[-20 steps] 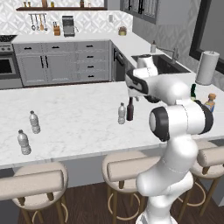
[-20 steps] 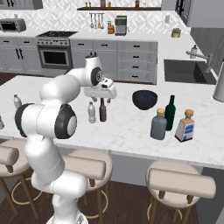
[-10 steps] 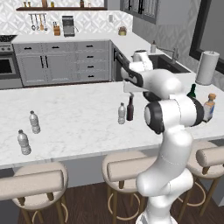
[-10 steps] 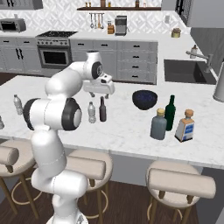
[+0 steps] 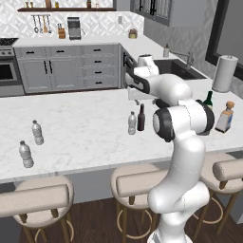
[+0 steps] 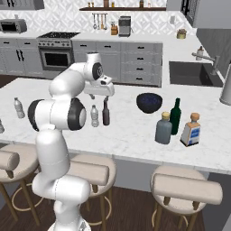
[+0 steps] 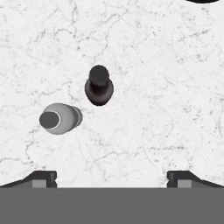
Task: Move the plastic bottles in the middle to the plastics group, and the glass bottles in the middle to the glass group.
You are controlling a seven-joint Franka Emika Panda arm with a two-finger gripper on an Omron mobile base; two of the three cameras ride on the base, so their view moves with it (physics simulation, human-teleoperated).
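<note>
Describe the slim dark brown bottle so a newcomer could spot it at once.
Start at the long white marble island counter with stools along its near edge. Near its middle, under the open gripper, two small bottles stand close together. The slim dark brown bottle is the opaque, narrow-necked one; its neighbour, the clear water bottle, is see-through with a dark grey cap.

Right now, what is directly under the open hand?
Under the hand stand the brown bottle and the capped water bottle, side by side on the white marble counter. From above, their lower bodies are hidden.
</note>
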